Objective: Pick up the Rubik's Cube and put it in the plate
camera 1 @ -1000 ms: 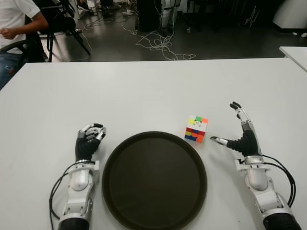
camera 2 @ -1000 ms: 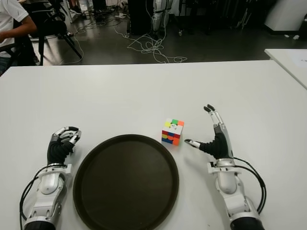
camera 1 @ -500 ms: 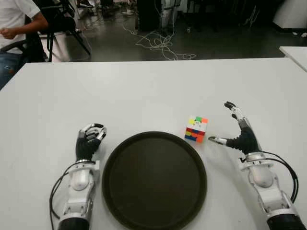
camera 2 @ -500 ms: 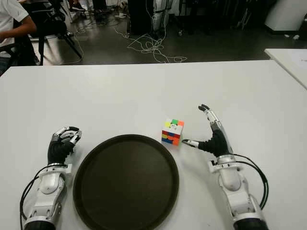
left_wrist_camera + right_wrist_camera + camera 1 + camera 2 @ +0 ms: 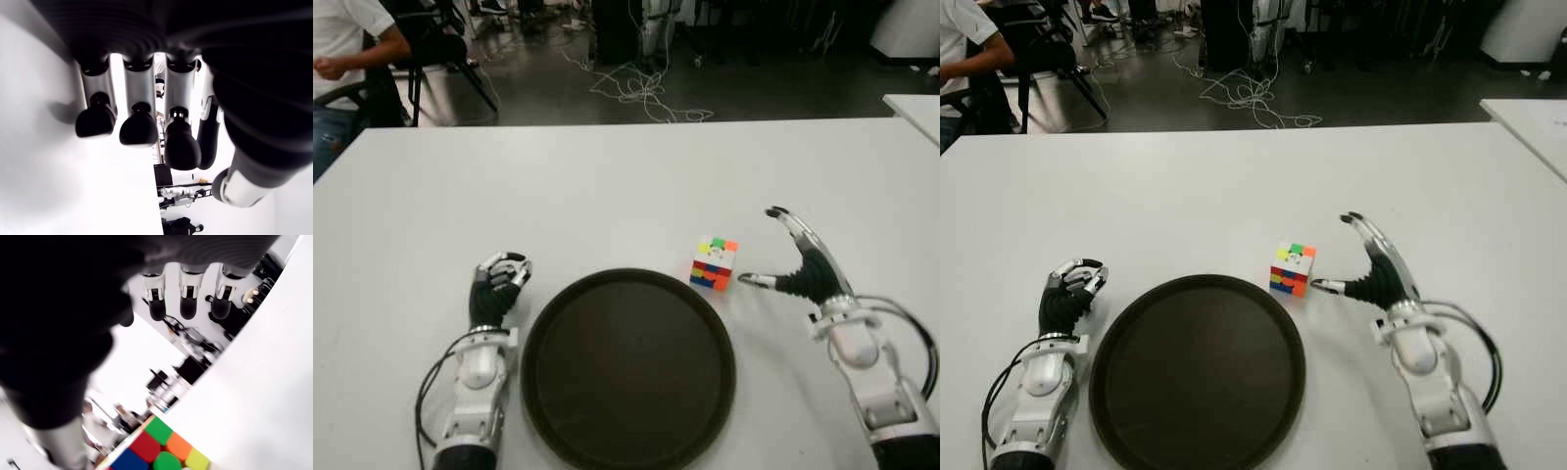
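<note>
The Rubik's Cube (image 5: 715,263) stands on the white table just beyond the right rim of the round dark plate (image 5: 628,368). My right hand (image 5: 793,266) is open right of the cube, thumb tip a finger's width from its lower right face, fingers stretched up and forward. In the right wrist view the cube (image 5: 151,448) shows close by, with nothing held between the fingers (image 5: 188,298). My left hand (image 5: 495,289) sits left of the plate with its fingers curled and nothing in it.
The white table (image 5: 558,186) runs wide beyond the cube. A person (image 5: 342,54) sits at the far left by black chairs. Cables lie on the dark floor behind the table. Another white table corner (image 5: 915,106) shows at the far right.
My right hand has turned a little to the left, barely shifting from its place. The cube, the plate and the left hand have stayed put.
</note>
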Robot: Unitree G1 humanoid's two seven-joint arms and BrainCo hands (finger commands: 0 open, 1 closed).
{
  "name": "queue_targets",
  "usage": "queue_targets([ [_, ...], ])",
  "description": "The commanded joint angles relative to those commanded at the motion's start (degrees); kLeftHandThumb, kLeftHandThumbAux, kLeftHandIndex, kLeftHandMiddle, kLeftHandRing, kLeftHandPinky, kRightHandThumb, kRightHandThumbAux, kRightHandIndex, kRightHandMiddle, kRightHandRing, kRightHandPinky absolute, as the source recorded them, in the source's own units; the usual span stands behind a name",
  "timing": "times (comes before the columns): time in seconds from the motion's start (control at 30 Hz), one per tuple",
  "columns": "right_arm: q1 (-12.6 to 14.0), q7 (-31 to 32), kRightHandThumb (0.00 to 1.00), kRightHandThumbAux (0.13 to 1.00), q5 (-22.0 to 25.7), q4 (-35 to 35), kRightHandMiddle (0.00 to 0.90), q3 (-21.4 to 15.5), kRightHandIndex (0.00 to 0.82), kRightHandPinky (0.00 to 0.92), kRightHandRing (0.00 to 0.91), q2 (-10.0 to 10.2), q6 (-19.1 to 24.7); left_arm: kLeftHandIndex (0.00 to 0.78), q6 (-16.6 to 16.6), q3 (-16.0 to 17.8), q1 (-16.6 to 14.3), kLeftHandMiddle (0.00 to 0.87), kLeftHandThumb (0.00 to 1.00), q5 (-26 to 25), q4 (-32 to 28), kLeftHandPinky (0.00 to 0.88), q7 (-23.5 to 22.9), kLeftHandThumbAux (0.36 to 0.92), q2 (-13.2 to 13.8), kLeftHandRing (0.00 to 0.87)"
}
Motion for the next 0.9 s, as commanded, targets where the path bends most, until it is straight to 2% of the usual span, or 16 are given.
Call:
queue_targets([
  [0.17,-1.70,7.65,0.000,0.609,-7.17,-6.22,0.000,3.58,0.000,0.000,0.000,-1.08,12.92,0.444,0.01,0.05,-0.24,0.804,0.706,-0.36,0.40,0.805,-0.39,0.706,-0.01,0.821],
  [0.33,-2.06,10.59,0.000,0.580,-10.25,-8.63,0.000,5.28,0.000,0.000,0.000,-1.47,17.48,0.444,-0.11,-0.02,-0.07,0.806,0.705,-0.45,0.34,0.811,-0.59,0.706,-0.03,0.824],
  [0.53,-3.57,13.11,0.000,0.554,-12.61,-8.60,0.000,7.59,0.000,0.000,0.000,-2.09,20.67,0.444,-0.80,-0.13,0.30,0.807,0.705,-0.76,0.09,0.808,-0.83,0.706,-0.25,0.824],
  [0.8,-4.76,12.98,0.000,0.553,-13.28,-7.86,0.000,9.02,0.000,0.000,0.000,-2.84,20.10,0.443,-1.26,-0.34,0.42,0.807,0.705,-0.62,0.29,0.805,-0.87,0.706,-0.27,0.824],
  [0.9,-6.06,12.93,0.000,0.576,-14.45,-6.68,0.000,10.36,0.000,0.001,0.000,-3.49,19.44,0.444,-0.95,-0.45,0.49,0.806,0.706,-0.34,0.07,0.807,-0.56,0.706,-0.31,0.823],
])
